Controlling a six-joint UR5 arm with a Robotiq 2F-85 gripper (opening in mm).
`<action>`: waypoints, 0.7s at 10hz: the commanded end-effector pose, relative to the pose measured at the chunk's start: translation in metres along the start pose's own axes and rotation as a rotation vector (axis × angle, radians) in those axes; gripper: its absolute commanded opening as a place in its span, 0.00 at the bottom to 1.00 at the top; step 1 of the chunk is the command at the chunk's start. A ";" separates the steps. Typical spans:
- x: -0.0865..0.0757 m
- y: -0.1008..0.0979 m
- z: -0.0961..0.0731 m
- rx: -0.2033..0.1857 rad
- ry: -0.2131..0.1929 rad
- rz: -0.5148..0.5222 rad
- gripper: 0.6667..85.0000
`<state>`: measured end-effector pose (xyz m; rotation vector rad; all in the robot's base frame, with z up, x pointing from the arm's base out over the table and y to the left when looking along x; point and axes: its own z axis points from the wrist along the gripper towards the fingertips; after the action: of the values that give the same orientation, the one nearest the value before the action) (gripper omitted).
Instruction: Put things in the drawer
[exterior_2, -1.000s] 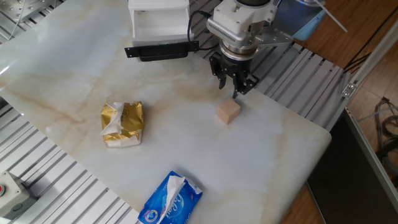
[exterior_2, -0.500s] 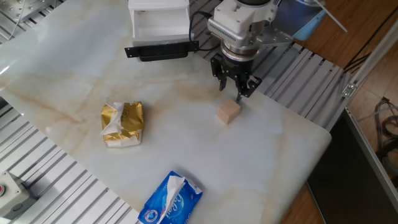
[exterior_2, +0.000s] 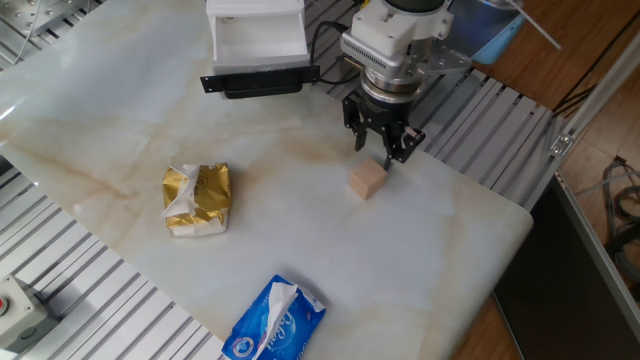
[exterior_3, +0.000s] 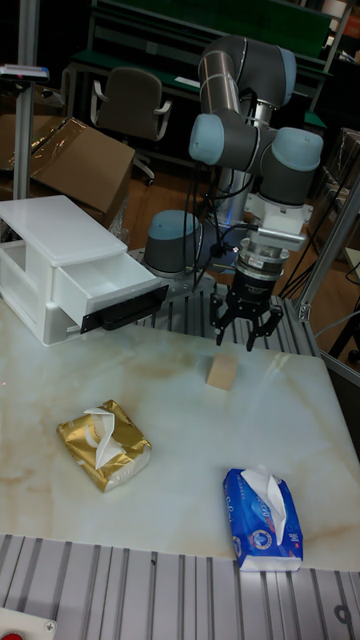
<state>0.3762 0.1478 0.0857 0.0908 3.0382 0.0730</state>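
Note:
A small pale tan wooden cube (exterior_2: 367, 181) (exterior_3: 222, 371) rests on the marble table. My gripper (exterior_2: 379, 149) (exterior_3: 244, 338) hangs open just behind and above it, fingers pointing down, holding nothing. The white drawer unit (exterior_2: 256, 35) (exterior_3: 60, 268) stands at the back of the table with its drawer pulled open, black-trimmed front (exterior_2: 260, 81) (exterior_3: 124, 308) facing out. The gripper is to the right of the open drawer in the fixed view.
A gold foil packet (exterior_2: 197, 198) (exterior_3: 104, 443) lies left of the cube. A blue-and-white tissue pack (exterior_2: 274, 321) (exterior_3: 262, 519) sits near the table's front edge. Ribbed metal rails (exterior_2: 505, 128) border the marble top.
The gripper has shifted slightly right, and its fingers have spread a little. The cube and packets have not moved.

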 end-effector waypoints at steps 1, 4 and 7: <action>-0.004 0.007 0.000 -0.020 -0.015 0.024 0.67; -0.006 0.009 0.003 -0.021 -0.031 0.038 0.67; -0.009 0.002 0.007 -0.001 -0.041 0.046 0.66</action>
<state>0.3833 0.1501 0.0810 0.1393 3.0036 0.0718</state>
